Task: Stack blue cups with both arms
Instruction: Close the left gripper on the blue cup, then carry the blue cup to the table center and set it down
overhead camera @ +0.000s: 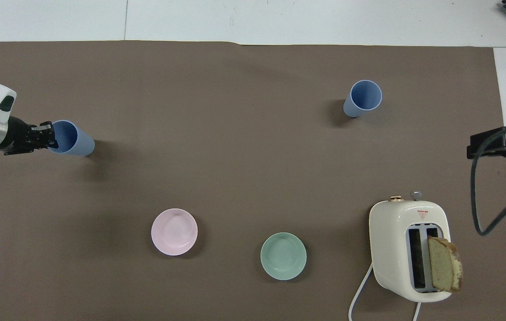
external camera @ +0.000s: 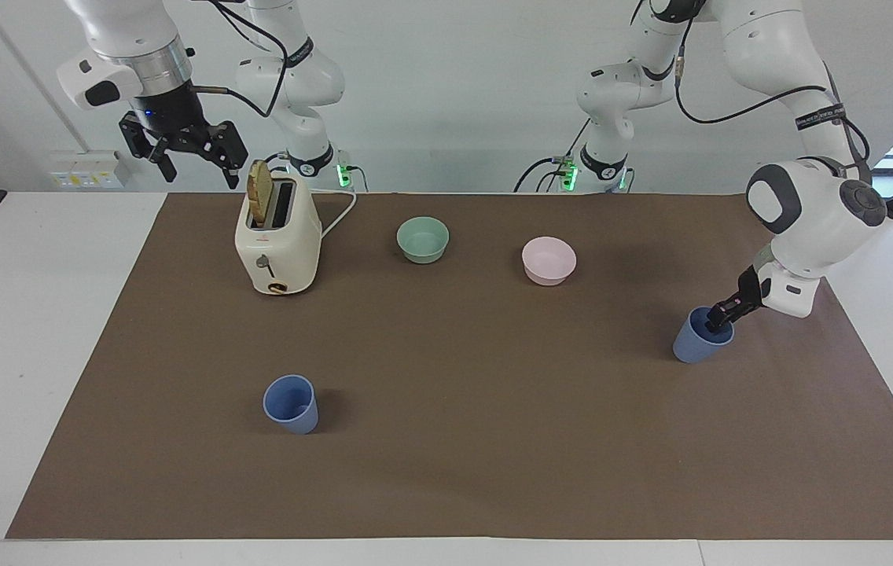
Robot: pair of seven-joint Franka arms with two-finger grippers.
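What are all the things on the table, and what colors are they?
Blue cups: two; one at the left arm's end with the left hand at its rim, one toward the right arm's end, farthest from the robots.
Pink bowl: one, near the robots.
Green bowl: one, beside the pink bowl.
Toaster: one, cream, with a bread slice sticking up.
Brown mat: one, covering the table.
Left hand: black, at the cup's rim.
Right hand: black, open, raised beside the toaster, waiting.

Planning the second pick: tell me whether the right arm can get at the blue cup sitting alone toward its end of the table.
Probably yes. The right gripper hangs by the toaster, and that free blue cup stands alone on open mat.
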